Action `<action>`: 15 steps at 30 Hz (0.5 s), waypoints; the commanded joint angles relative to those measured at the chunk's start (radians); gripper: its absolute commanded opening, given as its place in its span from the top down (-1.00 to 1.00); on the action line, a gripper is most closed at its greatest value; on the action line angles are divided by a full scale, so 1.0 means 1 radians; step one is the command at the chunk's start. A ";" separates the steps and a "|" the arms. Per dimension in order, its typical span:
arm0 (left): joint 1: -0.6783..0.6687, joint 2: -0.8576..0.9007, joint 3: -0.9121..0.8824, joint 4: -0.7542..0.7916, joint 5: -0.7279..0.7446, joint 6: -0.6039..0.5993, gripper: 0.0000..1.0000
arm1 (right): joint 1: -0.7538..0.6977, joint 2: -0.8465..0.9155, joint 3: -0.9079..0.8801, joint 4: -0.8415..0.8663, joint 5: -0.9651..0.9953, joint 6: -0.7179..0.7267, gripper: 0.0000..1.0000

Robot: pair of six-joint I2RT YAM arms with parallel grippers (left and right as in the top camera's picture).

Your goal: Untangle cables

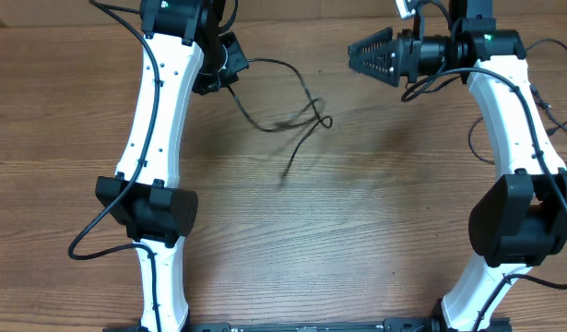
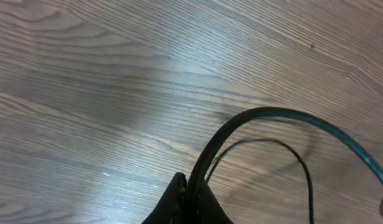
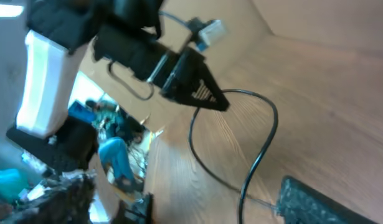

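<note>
We have the cables (image 1: 297, 118) in the upper middle of the overhead frame. Thin black cord runs right from the left claw (image 3: 217, 101), crosses over itself in a small loop, and sends one loose tail down toward the centre of the tabletop (image 1: 357, 231). Part of the cord looks lifted off the wood, though we cannot say how much.

The left claw is pinched tight on the cord. In its own wrist view the strand springs straight out from between the closed tips and arcs away. The right claw (image 1: 371, 53) sits at the upper right of centre, pointing left toward the loop but well apart from it. It stands wide open.

We judge the cord to be very light, limp and a little springy. It holds soft curves rather than falling flat, and it will slide and trail after whatever pulls it. It is thin enough to slip out of a loose pinch — so we would grip a straight run just beside the crossing, not the crossing itself, and draw it outward gently so the knot does not cinch.

As for room, the centre and lower middle of the frame are bare wood between the two arms. The far edge lies close behind the claws, so pulls are best aimed sideways or toward the bottom of the frame.
</note>
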 commanded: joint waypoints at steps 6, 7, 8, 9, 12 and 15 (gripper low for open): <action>0.003 0.002 0.004 0.046 0.154 0.198 0.91 | -0.001 -0.041 0.002 -0.087 0.177 -0.005 -1.00; 0.003 0.002 0.004 0.054 0.174 0.233 0.91 | -0.001 -0.041 0.002 -0.095 0.193 -0.005 -1.00; 0.002 0.002 0.004 0.063 0.197 0.271 0.92 | 0.000 -0.041 0.002 -0.101 0.204 -0.004 -1.00; 0.001 0.002 0.004 0.071 0.211 0.307 0.92 | 0.001 -0.041 0.002 -0.102 0.208 -0.004 -1.00; -0.008 0.002 0.004 0.095 0.278 0.498 0.92 | 0.018 -0.041 0.002 -0.101 0.220 -0.013 -1.00; -0.024 0.002 0.004 0.098 0.373 0.694 0.92 | 0.040 -0.041 0.002 -0.102 0.293 -0.035 -0.99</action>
